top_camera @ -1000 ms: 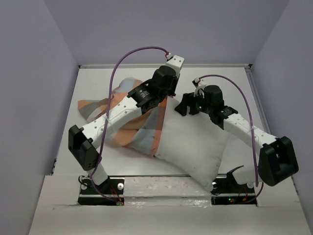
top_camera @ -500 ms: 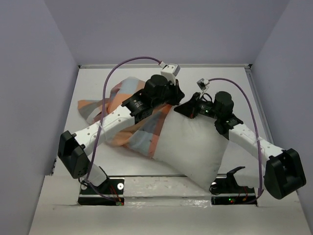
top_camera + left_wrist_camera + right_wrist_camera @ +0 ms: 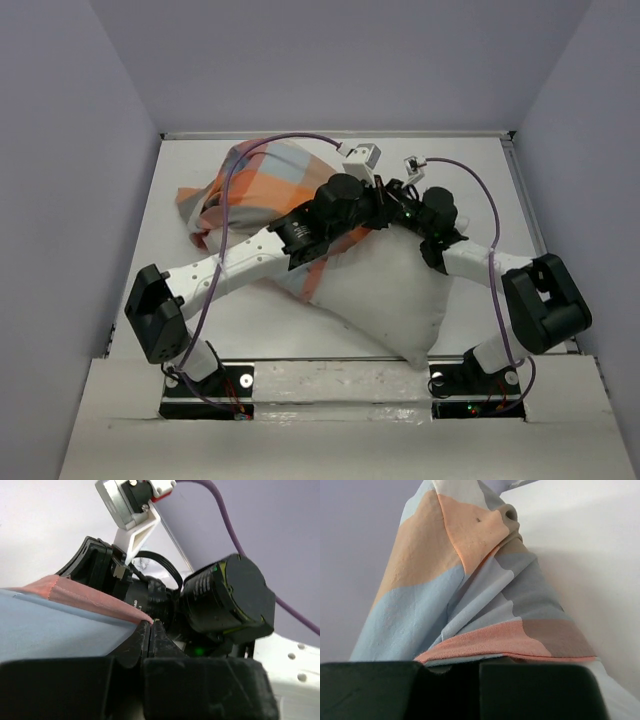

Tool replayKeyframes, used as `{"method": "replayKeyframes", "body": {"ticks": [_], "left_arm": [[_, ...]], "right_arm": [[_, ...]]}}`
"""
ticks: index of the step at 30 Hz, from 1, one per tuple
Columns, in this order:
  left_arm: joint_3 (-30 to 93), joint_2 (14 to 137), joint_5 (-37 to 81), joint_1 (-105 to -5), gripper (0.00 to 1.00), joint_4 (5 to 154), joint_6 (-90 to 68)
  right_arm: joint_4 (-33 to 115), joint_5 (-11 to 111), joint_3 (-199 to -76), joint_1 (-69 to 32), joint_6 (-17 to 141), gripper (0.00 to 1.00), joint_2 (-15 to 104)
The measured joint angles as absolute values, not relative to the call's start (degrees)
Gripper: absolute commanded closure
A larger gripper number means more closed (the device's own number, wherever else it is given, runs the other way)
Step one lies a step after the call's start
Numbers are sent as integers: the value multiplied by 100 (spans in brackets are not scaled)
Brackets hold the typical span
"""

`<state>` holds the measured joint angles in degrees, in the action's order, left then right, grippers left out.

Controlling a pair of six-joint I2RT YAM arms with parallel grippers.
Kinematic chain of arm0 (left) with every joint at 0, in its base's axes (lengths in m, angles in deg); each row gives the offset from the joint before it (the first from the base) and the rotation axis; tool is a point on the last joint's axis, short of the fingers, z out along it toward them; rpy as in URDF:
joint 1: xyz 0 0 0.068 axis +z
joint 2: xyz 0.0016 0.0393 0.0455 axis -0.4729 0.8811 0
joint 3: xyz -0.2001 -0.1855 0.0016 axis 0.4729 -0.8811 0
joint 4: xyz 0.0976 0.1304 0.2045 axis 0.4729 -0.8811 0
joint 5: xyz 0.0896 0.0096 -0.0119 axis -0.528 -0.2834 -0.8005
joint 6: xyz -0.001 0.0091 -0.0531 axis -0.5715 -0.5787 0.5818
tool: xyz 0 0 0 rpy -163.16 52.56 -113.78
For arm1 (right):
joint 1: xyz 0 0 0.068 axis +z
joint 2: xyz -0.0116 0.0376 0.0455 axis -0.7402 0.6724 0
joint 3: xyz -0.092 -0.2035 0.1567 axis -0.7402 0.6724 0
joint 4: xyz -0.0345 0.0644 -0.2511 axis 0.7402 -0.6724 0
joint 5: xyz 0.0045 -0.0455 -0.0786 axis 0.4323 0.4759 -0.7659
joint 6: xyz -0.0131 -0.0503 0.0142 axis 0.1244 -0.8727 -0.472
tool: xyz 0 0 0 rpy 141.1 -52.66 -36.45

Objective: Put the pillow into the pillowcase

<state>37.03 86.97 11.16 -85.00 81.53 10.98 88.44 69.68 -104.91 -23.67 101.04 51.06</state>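
Observation:
The white pillow (image 3: 390,290) lies slanted in the middle of the table, its far end under both wrists. The checked pillowcase (image 3: 250,180) is bunched up at the back left and stretches to the pillow's far end. My left gripper (image 3: 372,205) and right gripper (image 3: 392,208) meet there, almost touching. In the left wrist view the left gripper (image 3: 151,625) is shut on the pillowcase (image 3: 50,625) at its pink hem. In the right wrist view the right gripper (image 3: 477,662) is shut on the orange hem of the pillowcase (image 3: 445,580). How far the pillow reaches inside is hidden.
Purple walls close in the white table (image 3: 470,180) on the left, right and back. The right arm's black wrist (image 3: 225,600) and its camera mount (image 3: 132,500) sit close in front of the left gripper. The arm bases stand at the near edge.
The right gripper swung left to the left gripper and shut on the pillowcase hem. The left arm moved right and toward the near edge, and the pillowcase rose and bunched toward the back.

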Motion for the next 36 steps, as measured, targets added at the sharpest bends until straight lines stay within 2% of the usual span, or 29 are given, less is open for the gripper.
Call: {"method": "replayKeyframes", "body": {"ticks": [3, 4, 5, 7, 8, 10, 13, 16, 22, 24, 25, 26, 28, 34, 36], "left_arm": [[3677, 8863, 1003, -8500, 98, 8463, 1377], [3646, 8920, 968, -8500, 93, 8612, 1484], [3583, 8971, 928, -8500, 71, 8806, 1605], [3467, 8992, 885, -8502, 45, 8953, 1699], [3386, 8990, 808, -8502, 22, 9038, 1716], [3214, 8944, 695, -8532, 1, 9208, 1786], [2943, 8643, 424, -8653, 1, 9165, 1613], [2525, 8066, 150, -8725, 1, 8874, 1375], [1048, 5959, -717, -8781, 1, 8358, 1255], [510, 5323, -1021, -8781, 1, 8133, 1384], [245, 5133, -1174, -8777, 1, 8028, 1460], [81, 5025, -1249, -8775, 1, 7941, 1511], [-251, 4905, -1434, -8775, 1, 7700, 1578], [-323, 5814, -1861, -8775, 8, 7438, 1224], [-303, 6149, -2040, -8775, 16, 7508, 958]], "right_arm": [[8676, 6432, -10441, -2321, 10292, 100, 5014], [8628, 6319, -10423, -2312, 10325, 100, 4972], [8538, 6113, -10404, -2308, 10380, 100, 4920], [8431, 5938, -10402, -2308, 10408, 100, 4870], [8374, 5842, -10399, -2308, 10428, 100, 4852], [8206, 5597, -10395, -2321, 10450, 100, 4815], [8022, 5423, -10257, -2411, 10474, 99, 4747], [7869, 5370, -10091, -2603, 10445, 93, 4562], [7004, 5274, -10196, -2924, 10006, 79, 4339], [6427, 5213, -10437, -3025, 9739, 68, 4229], [6127, 5182, -10563, -3064, 9573, 50, 4151], [5948, 5141, -10644, -3112, 9492, 41, 4074], [5502, 5010, -10874, -3235, 9234, 31, 3805], [4241, 4769, -11678, -3348, 8413, 28, 2909], [3965, 4769, -11737, -3344, 8227, 29, 2479]]}}
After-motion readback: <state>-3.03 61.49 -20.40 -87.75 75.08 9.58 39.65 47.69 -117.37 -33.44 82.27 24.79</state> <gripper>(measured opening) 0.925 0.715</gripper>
